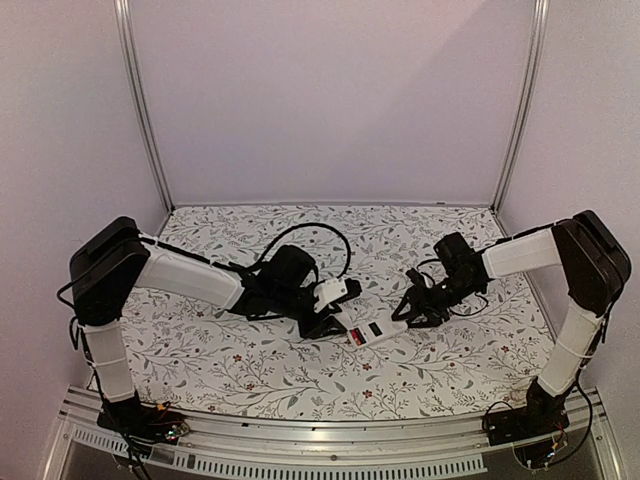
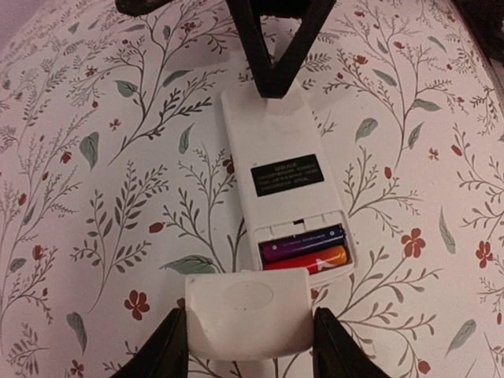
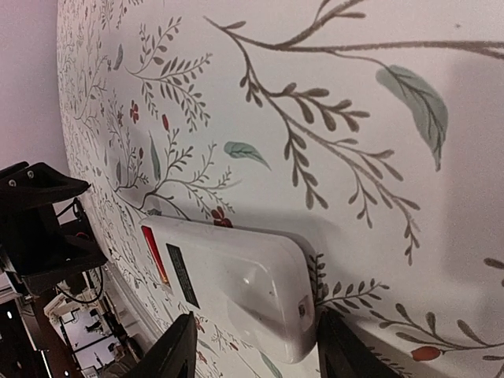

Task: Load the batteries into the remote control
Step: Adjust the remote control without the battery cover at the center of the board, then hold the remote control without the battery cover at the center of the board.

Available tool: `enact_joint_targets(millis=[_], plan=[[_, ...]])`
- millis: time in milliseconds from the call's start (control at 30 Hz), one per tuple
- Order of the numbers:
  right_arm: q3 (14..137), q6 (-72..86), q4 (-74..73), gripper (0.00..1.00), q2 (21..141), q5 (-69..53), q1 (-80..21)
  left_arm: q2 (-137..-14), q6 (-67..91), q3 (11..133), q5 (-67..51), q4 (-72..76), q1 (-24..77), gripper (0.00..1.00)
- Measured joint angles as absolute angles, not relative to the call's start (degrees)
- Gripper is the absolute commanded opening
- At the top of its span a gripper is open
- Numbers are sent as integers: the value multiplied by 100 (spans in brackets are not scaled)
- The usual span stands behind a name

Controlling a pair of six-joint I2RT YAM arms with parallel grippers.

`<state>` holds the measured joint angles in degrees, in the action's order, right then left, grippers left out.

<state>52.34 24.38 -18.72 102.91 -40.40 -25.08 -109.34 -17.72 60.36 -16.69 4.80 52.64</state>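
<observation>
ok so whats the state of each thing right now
white rectangular plastic remote control: back up, bay open
two cylindrical batteries, one purple, one orange-red: side by side in bay
white plastic battery cover: off, held
left end effector: shut on cover
right end effector: closing on remote

This is a robot test cell in a lab, not a home. Plain pale lilac walls [image 1: 330,90] close it in on three sides, with bare aluminium posts [image 1: 145,110] at the corners. The counter [image 1: 230,360] has a floral printed cover. The left arm [image 1: 190,275] and the right arm [image 1: 520,255], both black and white, are bolted to a slotted metal rail [image 1: 320,437] at the near edge. A loose black cable [image 1: 318,226] loops over the counter. Past the counter's edge, the right wrist view shows a small blurred slice of a wider room [image 3: 83,327].
</observation>
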Motion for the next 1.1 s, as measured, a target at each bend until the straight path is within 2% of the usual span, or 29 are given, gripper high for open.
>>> enact_joint_targets(millis=[533, 867, 1100], plan=[[4869, 2495, -1900, 47, 9990, -4176, -2663, -11334, -1774, 6436, -1865, 410, 5415, 40], [4737, 2547, -1927, 48, 9907, -4257, -2663, -11487, -1868, 6554, -1929, 244, 5433, 40], [4737, 2539, -2040, 57, 9664, -4241, -2665, -11590, -2008, 6637, -1994, 143, 5435, 40]])
